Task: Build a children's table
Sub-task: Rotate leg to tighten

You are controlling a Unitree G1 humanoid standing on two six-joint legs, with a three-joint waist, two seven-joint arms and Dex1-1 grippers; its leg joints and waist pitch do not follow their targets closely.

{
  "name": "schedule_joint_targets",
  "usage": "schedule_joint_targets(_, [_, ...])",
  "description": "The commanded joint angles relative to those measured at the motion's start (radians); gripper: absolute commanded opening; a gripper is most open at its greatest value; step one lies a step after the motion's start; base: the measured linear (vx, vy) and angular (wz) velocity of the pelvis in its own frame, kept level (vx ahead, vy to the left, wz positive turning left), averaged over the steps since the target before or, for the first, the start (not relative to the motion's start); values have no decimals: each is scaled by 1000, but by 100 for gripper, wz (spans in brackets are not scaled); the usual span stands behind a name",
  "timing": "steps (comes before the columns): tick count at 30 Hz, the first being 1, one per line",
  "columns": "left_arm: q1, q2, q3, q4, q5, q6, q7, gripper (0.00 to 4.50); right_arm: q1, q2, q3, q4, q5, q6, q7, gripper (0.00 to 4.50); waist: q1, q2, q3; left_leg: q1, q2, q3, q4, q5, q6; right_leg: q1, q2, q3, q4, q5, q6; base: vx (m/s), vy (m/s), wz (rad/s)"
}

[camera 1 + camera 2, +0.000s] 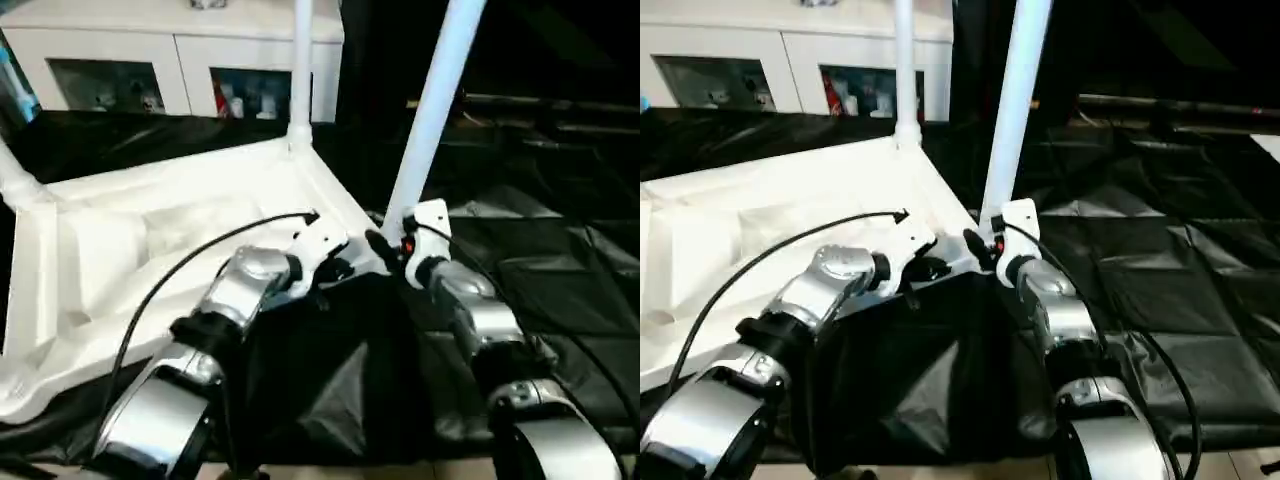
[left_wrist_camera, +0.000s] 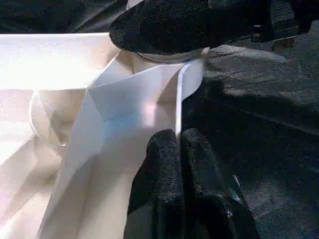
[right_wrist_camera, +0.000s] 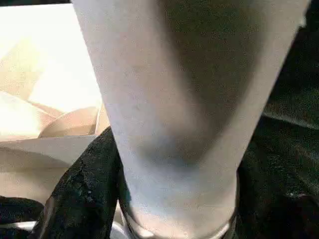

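Silver forearms lowest in frame. Left gripper (image 2: 180, 149) clenched, at upturned tabletop (image 1: 150, 250) rim on black-draped work table (image 1: 1160, 270). Right gripper (image 1: 385, 248) probably grasping near-corner leg (image 1: 430, 110) just above its socket.

black-draped work table (image 1: 560, 290), upturned children's table (image 1: 150, 250)

Soft blur throughout, glare on the white tabletop (image 1: 150, 220) (detail washed out) — black drape (image 1: 560, 290) dim, shadowed
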Motion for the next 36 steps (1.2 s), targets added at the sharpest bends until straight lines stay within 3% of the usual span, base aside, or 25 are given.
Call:
schedule_joint_targets(1, [-41,-15,25,1,-13,-36,52,0,28,54,57,31,18,30,105,340,-3,-2,-62,28,66,-40,-80,-285,-10,20,-85,45,-88,-255,-181,0,0,0])
schedule_joint_targets(7, [24,53,-21,-76,-44,-133,-166,0,58,-33,126,-57,11,23,328,359,0,-2,-63,23,69,-40,-79,-254,14,27,-85,45,-83,-214,-188,0,0,0])
schedule_joint_targets(15, [91,153,-43,-166,-99,-162,-407,0,142,-199,204,-227,25,43,623,359,10,1,-66,26,73,-33,-74,-208,32,29,-78,42,-65,-89,-240,0,0,0])
schedule_joint_targets(20, [120,206,-49,-208,-115,-155,-514,0,186,-266,225,-318,35,66,726,359,15,1,-63,24,75,-33,-76,-228,33,29,-81,42,-67,-137,-237,0,0,0])
schedule_joint_targets(22, [126,217,-50,-214,-115,-157,-530,0,193,-277,224,-336,46,79,746,359,16,1,-60,30,76,-33,-79,-270,13,22,-82,44,-75,-210,-226,0,0,0])
schedule_joint_targets(25, [131,224,-49,-223,-120,-149,-543,0,200,-283,221,-355,62,100,767,359,14,1,-60,31,76,-35,-81,-287,-4,21,-83,45,-78,-241,-218,0,0,0])
schedule_joint_targets(32, [128,206,-30,-223,-124,-131,-513,0,217,-268,224,-370,67,135,756,303,16,-2,-64,27,73,-32,-75,-230,12,24,-82,44,-69,-160,-230,0,0,0])
schedule_joint_targets(35, [120,195,-25,-207,-115,-132,-481,0,216,-257,219,-355,55,138,721,289,15,-1,-61,28,73,-34,-77,-246,8,22,-83,44,-73,-191,-227,0,0,0])
schedule_joint_targets(36, [100,175,-15,-171,-92,-124,-407,0,204,-236,206,-316,32,136,647,285,14,0,-61,29,73,-34,-77,-260,0,19,-84,46,-75,-213,-224,0,0,0])
